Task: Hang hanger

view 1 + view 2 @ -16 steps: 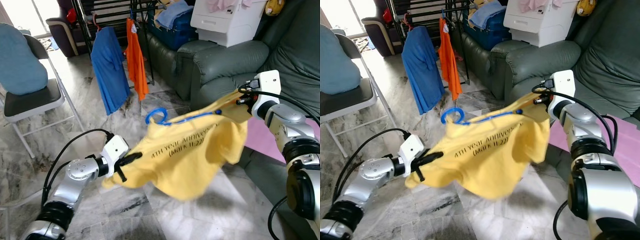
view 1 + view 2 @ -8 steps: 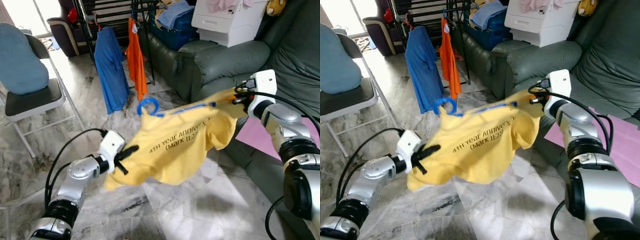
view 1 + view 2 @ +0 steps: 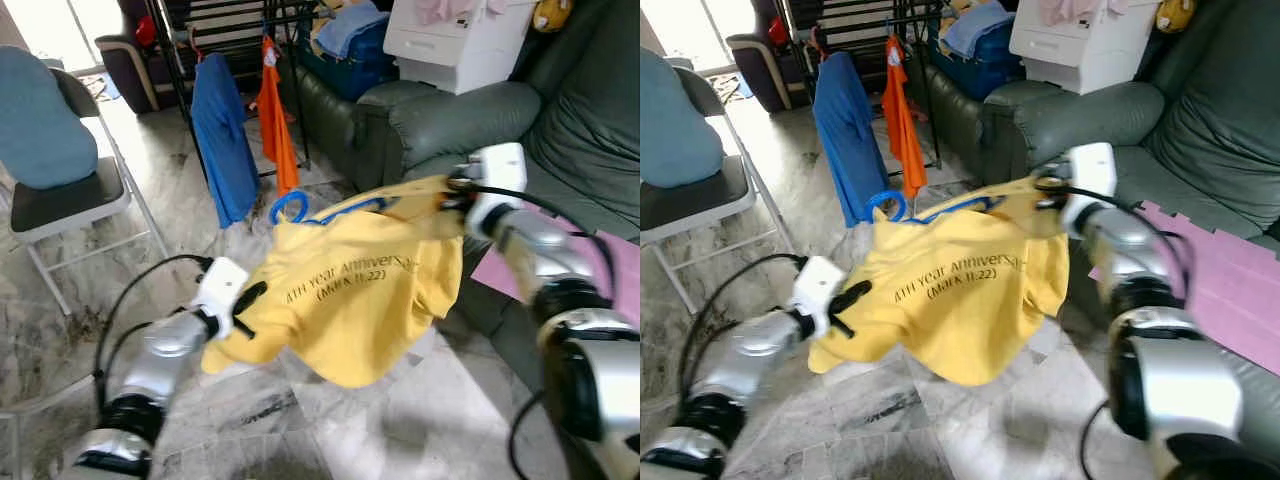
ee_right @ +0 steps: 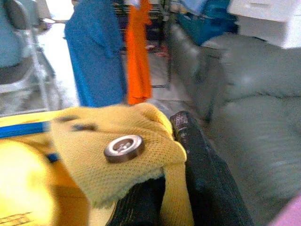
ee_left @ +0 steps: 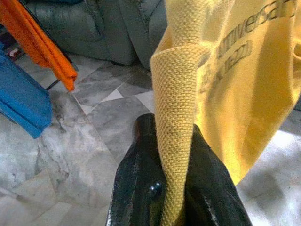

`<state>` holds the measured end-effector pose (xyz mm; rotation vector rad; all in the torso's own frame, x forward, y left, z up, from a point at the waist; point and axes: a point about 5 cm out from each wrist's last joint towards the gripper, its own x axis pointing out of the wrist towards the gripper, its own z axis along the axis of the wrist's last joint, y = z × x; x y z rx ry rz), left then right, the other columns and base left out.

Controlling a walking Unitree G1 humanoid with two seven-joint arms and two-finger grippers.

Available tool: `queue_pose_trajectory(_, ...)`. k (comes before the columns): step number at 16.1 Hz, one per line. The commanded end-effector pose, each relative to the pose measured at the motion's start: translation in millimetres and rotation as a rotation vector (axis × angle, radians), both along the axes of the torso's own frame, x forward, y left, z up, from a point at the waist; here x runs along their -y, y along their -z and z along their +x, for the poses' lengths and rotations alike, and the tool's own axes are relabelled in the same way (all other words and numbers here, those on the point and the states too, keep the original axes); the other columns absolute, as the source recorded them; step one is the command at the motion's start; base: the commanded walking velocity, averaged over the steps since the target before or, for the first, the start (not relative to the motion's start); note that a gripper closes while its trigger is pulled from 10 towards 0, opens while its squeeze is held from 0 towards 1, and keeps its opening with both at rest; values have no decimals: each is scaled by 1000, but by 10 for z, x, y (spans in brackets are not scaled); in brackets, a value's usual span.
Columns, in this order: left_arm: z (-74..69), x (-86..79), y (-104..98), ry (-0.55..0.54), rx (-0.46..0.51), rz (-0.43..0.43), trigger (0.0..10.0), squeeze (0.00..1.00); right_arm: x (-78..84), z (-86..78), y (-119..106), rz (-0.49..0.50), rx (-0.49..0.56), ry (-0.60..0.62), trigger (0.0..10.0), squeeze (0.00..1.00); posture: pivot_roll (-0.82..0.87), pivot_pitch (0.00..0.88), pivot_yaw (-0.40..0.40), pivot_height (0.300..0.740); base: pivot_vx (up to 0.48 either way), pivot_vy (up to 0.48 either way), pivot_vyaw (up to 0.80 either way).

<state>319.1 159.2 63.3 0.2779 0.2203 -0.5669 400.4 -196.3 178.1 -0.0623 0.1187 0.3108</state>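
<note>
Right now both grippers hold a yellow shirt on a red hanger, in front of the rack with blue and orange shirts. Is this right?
Not quite: the hanger is blue, not red, as the left eye view shows. Left gripper and right gripper do hold the yellow shirt.

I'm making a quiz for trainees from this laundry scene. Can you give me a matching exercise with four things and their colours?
Things:
1. shirt held between both grippers
2. hanger inside that shirt
3. wider shirt on the rack
4. narrow garment on the rack

Colours:
A. orange
B. yellow
C. dark blue
D. bright blue

Pairs: 1-B, 2-D, 3-C, 4-A
</note>
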Motion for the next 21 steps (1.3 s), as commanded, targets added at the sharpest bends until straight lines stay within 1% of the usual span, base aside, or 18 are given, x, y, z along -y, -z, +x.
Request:
queue_pose_trajectory(1, 47, -48, -42, -46, 17, 19, 0, 0, -30, 53, -201, 17, 78, 3, 0, 0, -92, 0, 13, 740, 0, 0, 0)
queue_pose_trajectory(2, 54, 57, -49, -32, 26, 10, 0, 0, -156, 63, -191, 43, 81, -24, 0, 0, -91, 0, 10, 740, 0, 0, 0)
queue_pose_trajectory(3, 71, 262, -33, -24, 29, 12, 0, 0, -505, 58, -167, 105, 87, -127, 0, 0, -90, 0, 8, 740, 0, 0, 0)
queue_pose_trajectory(4, 84, 304, -20, -33, 25, 20, 0, 0, -623, 41, -165, 125, 85, -183, 0, 0, -93, 0, 7, 740, 0, 0, 0)
queue_pose_trajectory(20, 84, 304, -20, -33, 25, 20, 0, 0, -623, 41, -165, 125, 85, -183, 0, 0, -93, 0, 7, 740, 0, 0, 0)
queue_pose_trajectory(21, 92, 322, -14, -46, 28, 29, 0, 0, -654, 31, -163, 129, 85, -200, 0, 0, -95, 0, 7, 740, 0, 0, 0)
